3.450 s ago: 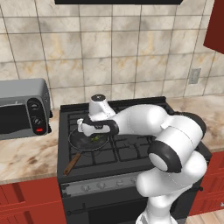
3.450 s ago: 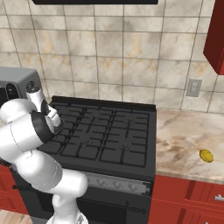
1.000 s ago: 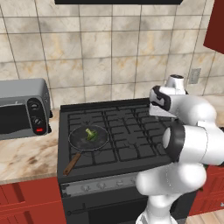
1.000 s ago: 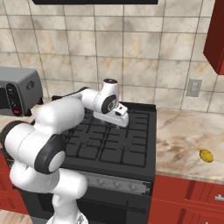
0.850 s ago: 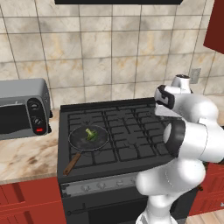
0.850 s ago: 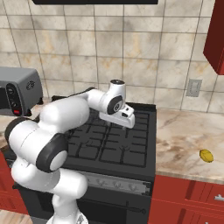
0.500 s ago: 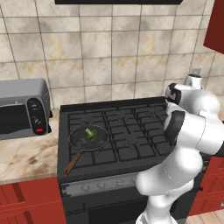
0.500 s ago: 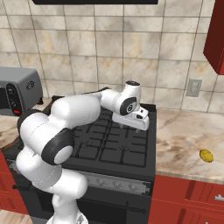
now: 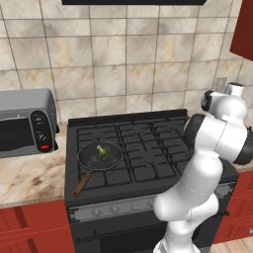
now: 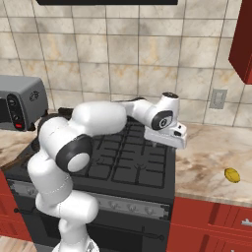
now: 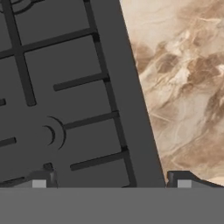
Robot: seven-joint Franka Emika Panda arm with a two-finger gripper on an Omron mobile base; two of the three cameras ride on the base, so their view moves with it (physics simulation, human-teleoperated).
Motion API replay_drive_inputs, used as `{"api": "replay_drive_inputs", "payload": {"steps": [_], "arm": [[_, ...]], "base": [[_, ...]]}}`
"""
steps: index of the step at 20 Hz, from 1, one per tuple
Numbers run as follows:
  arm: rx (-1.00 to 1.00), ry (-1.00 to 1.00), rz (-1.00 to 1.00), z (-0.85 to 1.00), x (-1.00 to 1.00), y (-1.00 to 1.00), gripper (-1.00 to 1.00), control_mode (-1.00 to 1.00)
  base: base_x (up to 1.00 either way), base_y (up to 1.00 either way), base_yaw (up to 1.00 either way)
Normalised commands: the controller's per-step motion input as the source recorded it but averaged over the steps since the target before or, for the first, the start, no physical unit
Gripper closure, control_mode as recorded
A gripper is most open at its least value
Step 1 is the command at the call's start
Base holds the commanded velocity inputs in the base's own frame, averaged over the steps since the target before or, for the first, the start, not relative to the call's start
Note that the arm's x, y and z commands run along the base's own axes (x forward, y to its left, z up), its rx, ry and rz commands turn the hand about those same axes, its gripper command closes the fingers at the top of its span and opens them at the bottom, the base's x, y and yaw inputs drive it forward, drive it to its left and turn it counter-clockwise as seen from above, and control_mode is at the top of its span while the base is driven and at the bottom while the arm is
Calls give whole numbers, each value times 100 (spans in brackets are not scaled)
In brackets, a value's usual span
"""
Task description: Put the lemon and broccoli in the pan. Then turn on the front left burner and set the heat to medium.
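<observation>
The dark pan (image 9: 89, 159) with its brown wooden handle sits on the front left burner (image 9: 117, 171), whose head is hidden beneath it. The green broccoli (image 9: 103, 151) lies inside the pan. The yellow lemon (image 10: 232, 175) rests on the marble counter right of the stove. My gripper (image 10: 168, 141) hovers over the stove's right edge, well left of the lemon and far from the pan. In the hand view my gripper (image 11: 111, 183) is open and holds nothing, with grate bars to its left and marble to its right.
A grey toaster oven (image 9: 24, 123) stands on the counter left of the stove. Control knobs (image 10: 132, 206) line the stove's front panel. The tiled wall carries a socket (image 10: 217, 99). Red cabinets hang at the upper right.
The arm has swung right, from the pan to the stove's right edge. The broccoli stays in the pan and the lemon has not moved.
</observation>
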Motion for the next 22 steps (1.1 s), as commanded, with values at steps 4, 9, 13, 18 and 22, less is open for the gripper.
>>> {"api": "replay_drive_inputs", "payload": {"steps": [4, 9, 13, 18, 22], "arm": [[0, -3, 6, -5, -1, -43, -100, -100], [0, -16, 7, -46, 0, -33, -100, -100], [0, -23, 8, -46, 0, -27, -100, -100], [0, -5, 5, 1, 0, -26, -100, -100], [-3, 13, 3, 40, 0, -38, -100, -100]], "base": [[0, 0, 0], [0, 0, 0], [0, 0, 0], [0, 0, 0], [0, 0, 0]]}}
